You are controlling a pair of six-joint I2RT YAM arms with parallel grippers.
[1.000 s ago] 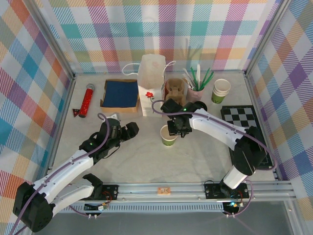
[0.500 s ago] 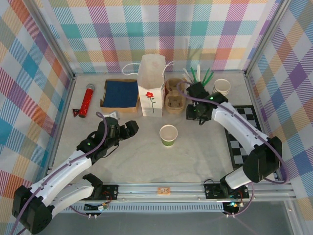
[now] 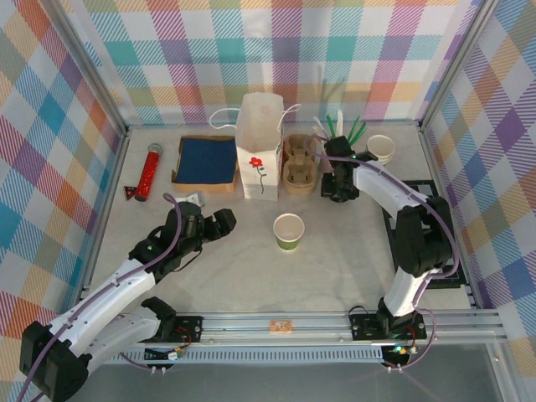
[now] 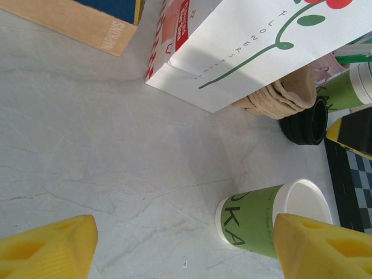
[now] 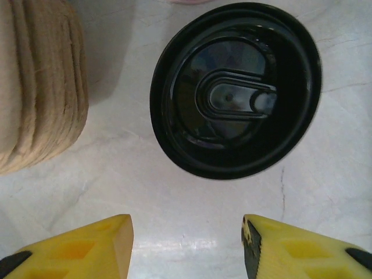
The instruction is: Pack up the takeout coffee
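The takeout coffee cup (image 3: 289, 231), small, green and with no lid on it, stands upright mid-table; it also shows in the left wrist view (image 4: 261, 224). My left gripper (image 3: 219, 222) hangs open to the cup's left, with bare table between its yellow fingers (image 4: 46, 247). A loose black lid (image 5: 235, 90) lies flat on the table beside the cardboard carriers. My right gripper (image 5: 186, 244) is open just above and short of the lid, holding nothing. In the top view the right gripper (image 3: 338, 188) is right of the white paper bag (image 3: 259, 159).
A stack of cardboard cup carriers (image 3: 300, 166) sits between bag and lid. Behind are a cup of straws (image 3: 339, 134) and a stack of green-and-cream cups (image 3: 379, 151). A checkerboard (image 3: 419, 209) lies right. A blue-lined box (image 3: 207, 161) and a red tube (image 3: 150, 171) lie back left.
My right gripper has left the green cup mid-table and swung back and right to hover over the black lid. The left arm has hardly moved.
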